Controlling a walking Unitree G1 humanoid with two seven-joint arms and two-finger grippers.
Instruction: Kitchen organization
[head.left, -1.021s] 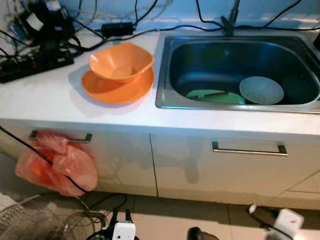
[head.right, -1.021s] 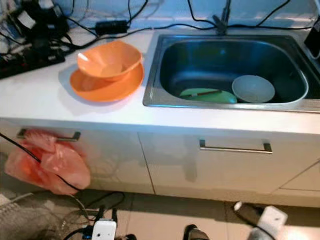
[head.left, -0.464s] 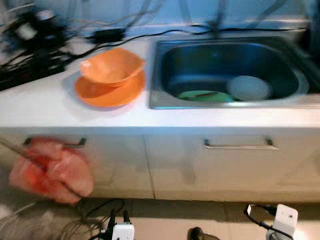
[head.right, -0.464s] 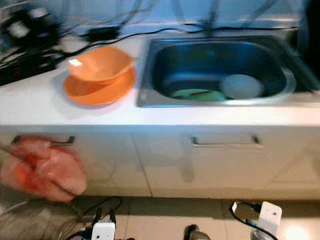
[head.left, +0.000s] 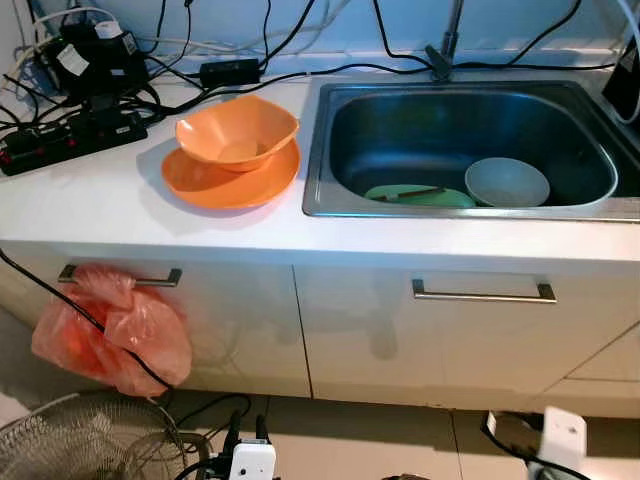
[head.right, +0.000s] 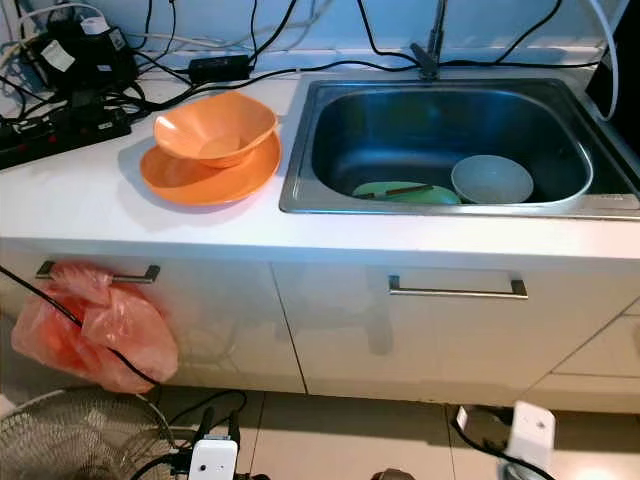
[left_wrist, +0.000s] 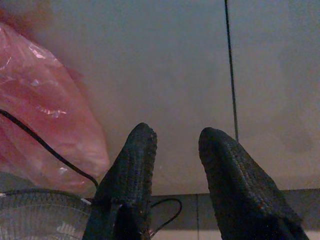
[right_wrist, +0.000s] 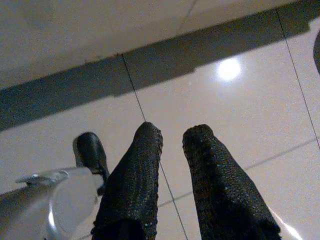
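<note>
Where the white counter (head.left: 120, 205) runs left to right above pale cabinet doors (head.left: 400, 330), a steel sink (head.left: 320, 150) on the right holds a green plate (head.left: 420, 196) and grey bowl (head.left: 507, 182). An orange bowl (head.left: 237, 128) sits on an orange plate (head.left: 215, 185) left of it. A pink bag (head.left: 115, 330) hangs from the left handle. Both the left gripper (left_wrist: 175, 142) and the right gripper (right_wrist: 172, 135) hang low with fingers slightly apart, holding nothing.
</note>
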